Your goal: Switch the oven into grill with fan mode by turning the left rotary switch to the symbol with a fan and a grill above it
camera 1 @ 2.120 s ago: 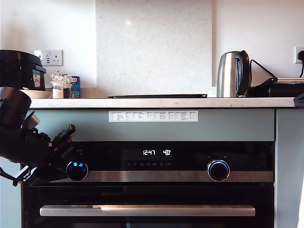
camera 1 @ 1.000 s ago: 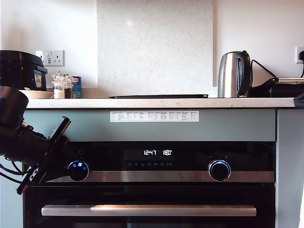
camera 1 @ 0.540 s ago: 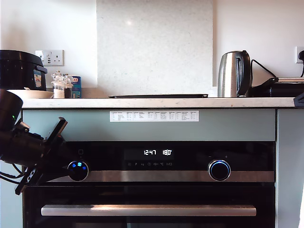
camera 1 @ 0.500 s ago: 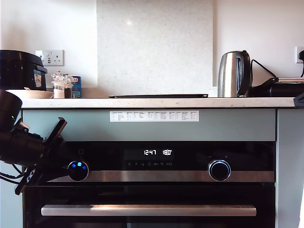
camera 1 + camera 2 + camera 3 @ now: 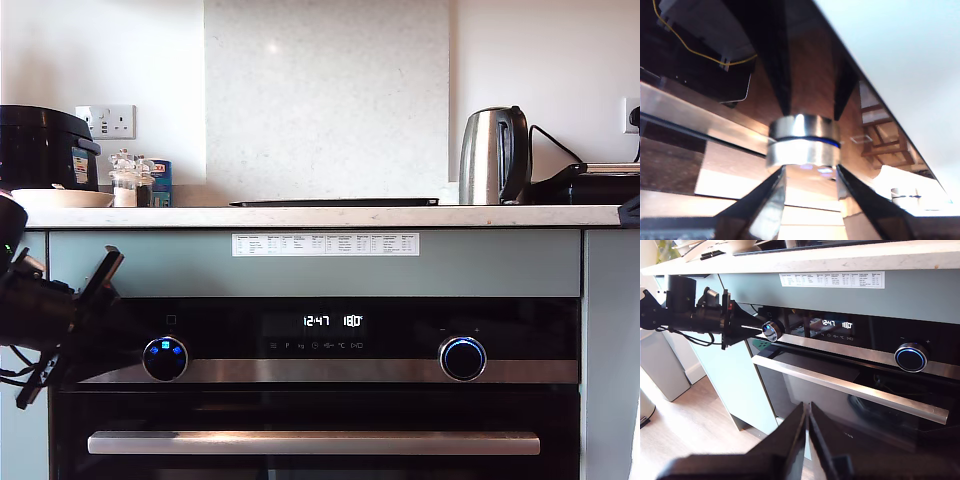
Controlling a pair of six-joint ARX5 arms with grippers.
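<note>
The oven [image 5: 320, 405] has a black glass front, and its display [image 5: 332, 321] reads 12:47 and 180. The left rotary switch [image 5: 164, 358] shows small blue icons on its face. My first gripper [image 5: 128, 348] reaches in from the exterior view's left, open, its tips just short of the switch. In the first wrist view the switch [image 5: 802, 145] sits just past the tips of the spread fingers [image 5: 771, 200], and my first gripper [image 5: 810, 169] holds nothing. The second wrist view shows my first gripper [image 5: 758, 329] next to the switch [image 5: 771, 331]. My second gripper [image 5: 806, 411] hangs shut and empty, away from the oven.
A knob with a glowing blue ring [image 5: 460, 358] is at the exterior view's right. The steel bar handle [image 5: 313, 442] runs below the trim strip. On the worktop [image 5: 320, 216] stand a kettle [image 5: 492, 155], a black cooker [image 5: 40, 145] and jars [image 5: 125, 180]. Wooden floor [image 5: 695, 430] lies below.
The display went from 40 to 180 early on. Since half a second ago my first arm has drawn back toward the exterior view's left, off the switch.
</note>
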